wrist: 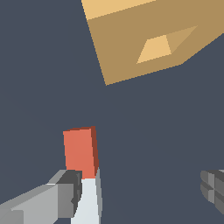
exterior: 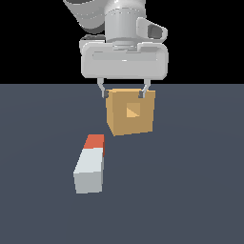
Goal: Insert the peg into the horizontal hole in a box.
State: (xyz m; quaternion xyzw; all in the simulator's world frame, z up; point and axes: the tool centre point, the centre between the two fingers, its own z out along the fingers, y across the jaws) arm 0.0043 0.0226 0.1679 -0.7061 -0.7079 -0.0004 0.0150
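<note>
Gripper [wrist: 140,192] wide open, empty; peg [wrist: 81,153] beside one finger, box [wrist: 131,48] apart

arm [exterior: 95,16]: glossy white-grey | tool [exterior: 124,94]: pale boxy body, dark-grey fingers [wrist: 65,192]

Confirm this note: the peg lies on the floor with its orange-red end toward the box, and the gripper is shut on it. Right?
Not quite. The gripper is open and holds nothing: in the wrist view its fingers stand wide apart, with the peg lying free on the floor. The rest holds: its orange-red end points toward the box.
</note>
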